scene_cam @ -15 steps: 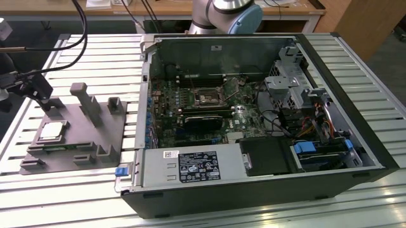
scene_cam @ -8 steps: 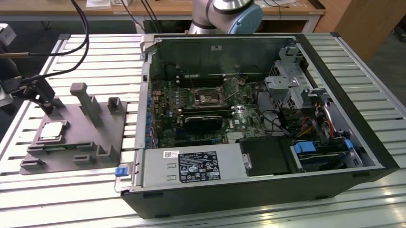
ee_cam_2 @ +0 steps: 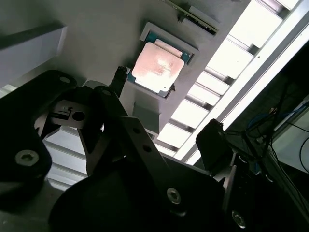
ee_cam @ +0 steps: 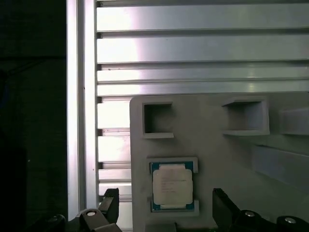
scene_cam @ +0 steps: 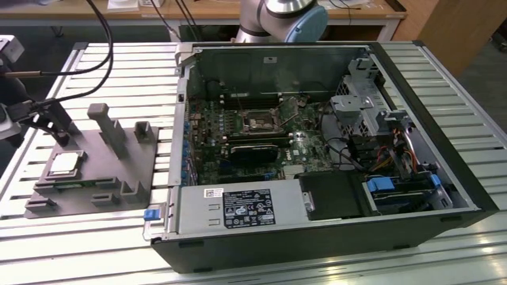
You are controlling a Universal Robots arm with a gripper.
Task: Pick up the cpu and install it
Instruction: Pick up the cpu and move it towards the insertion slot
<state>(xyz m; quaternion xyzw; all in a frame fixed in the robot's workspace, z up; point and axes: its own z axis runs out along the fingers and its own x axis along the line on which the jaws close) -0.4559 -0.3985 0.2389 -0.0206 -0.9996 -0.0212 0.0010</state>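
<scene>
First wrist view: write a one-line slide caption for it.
The cpu lies in a recess of the grey fixture block, with the open tool straddling it.

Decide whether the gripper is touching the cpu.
Apart. The first wrist view shows the gripper, jaws open, flanking the cpu, grey fixture visible in both gaps.

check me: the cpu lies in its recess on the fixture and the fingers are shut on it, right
No. The cpu lies in its recess on the fixture, but the fingers are open, one either side, clear of it; the first wrist view shows it.
</scene>
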